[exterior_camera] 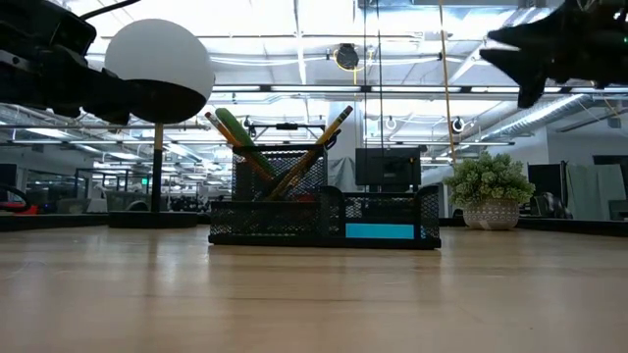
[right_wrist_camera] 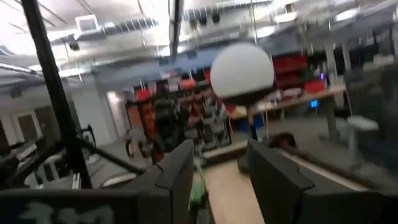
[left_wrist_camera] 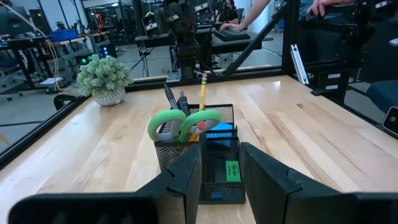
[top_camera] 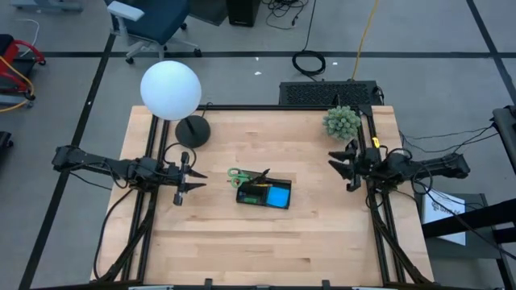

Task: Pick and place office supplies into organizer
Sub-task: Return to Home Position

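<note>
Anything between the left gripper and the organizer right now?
Nothing. In the high view only bare table lies between the left gripper and the organizer; the left wrist view shows the same.

Ahead of left gripper (top_camera: 196, 180): bare table (top_camera: 242, 242) up to organizer (top_camera: 264, 193); lamp base (top_camera: 193, 130) near, off to one side. Right gripper (top_camera: 339, 167): clear wood in front, plant (top_camera: 342, 122) close beside.

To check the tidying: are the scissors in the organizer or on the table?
In. The scissors stand handles up in the organizer's tall section, leaning over its rim.
</note>
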Controlling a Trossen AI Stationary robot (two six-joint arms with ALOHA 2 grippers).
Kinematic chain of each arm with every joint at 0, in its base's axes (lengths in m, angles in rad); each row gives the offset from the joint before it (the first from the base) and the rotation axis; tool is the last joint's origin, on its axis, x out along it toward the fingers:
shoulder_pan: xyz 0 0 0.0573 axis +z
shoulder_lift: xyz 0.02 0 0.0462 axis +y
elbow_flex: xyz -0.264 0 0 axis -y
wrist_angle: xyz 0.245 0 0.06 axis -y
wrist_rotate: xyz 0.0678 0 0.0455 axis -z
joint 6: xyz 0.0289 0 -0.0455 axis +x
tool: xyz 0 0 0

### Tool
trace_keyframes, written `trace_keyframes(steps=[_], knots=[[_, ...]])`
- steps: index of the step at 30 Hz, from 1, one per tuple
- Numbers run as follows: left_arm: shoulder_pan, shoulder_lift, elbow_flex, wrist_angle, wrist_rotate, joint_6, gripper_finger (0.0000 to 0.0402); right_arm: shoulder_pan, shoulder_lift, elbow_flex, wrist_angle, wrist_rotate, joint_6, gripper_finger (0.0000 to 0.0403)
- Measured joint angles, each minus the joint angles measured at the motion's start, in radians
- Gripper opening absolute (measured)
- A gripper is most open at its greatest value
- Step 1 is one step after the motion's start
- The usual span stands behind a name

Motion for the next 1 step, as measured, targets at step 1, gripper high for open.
trace_keyframes(steps=[1], knots=[[0.000, 0.000, 0.000, 0.000, 0.000, 0.000, 0.0115, 0.000, -0.019, 0.000, -0.039, 0.001, 0.011, 0.0139]])
